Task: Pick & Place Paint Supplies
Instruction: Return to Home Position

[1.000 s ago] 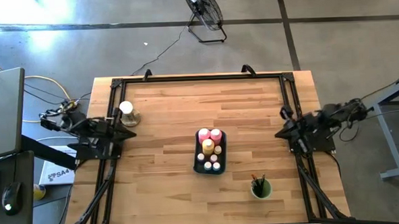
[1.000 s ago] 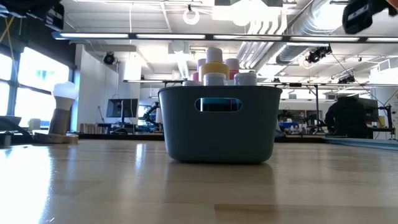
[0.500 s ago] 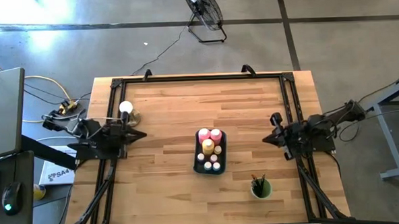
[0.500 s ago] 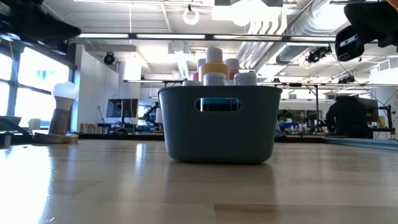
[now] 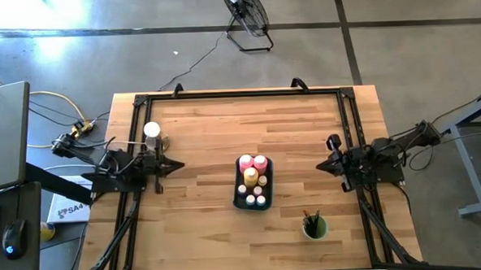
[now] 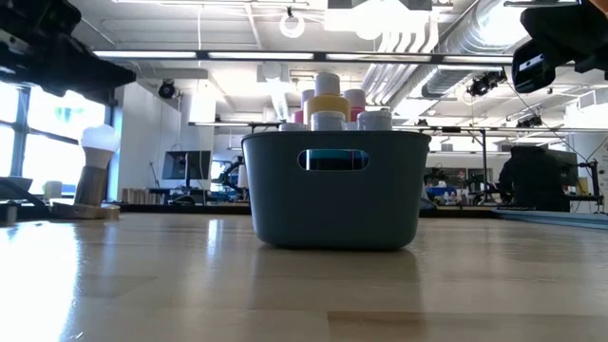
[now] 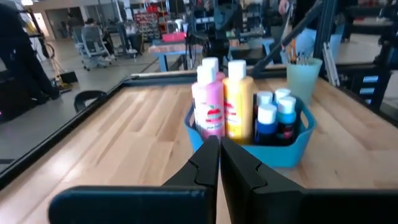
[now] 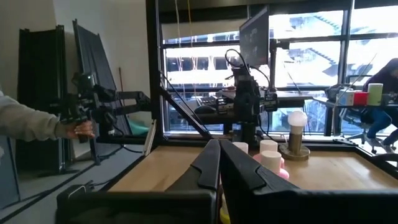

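Both arms have edged inward over the table (image 5: 208,128); left tool (image 5: 177,164) and right tool (image 5: 321,166) hang empty and closed; I see squeeze bottles (image 5: 252,164) and jars (image 5: 256,198) in the tray (image 5: 237,202), paintbrushes (image 5: 311,218) in the cup (image 5: 314,228); I judge only homing remains

Two pink bottles (image 5: 245,162) (image 5: 260,161), one yellow bottle (image 5: 250,178), one tray (image 6: 332,209), one cup (image 7: 303,78).

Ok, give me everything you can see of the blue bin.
The bin is a blue-grey rectangular tub, plastic by its look, with rounded corners and an oval handle slot near the rim. It stands upright near the middle of the wooden table, with nothing leaning on it. Inside stand two pink bottles, a yellow bottle and several small pale-capped jars.
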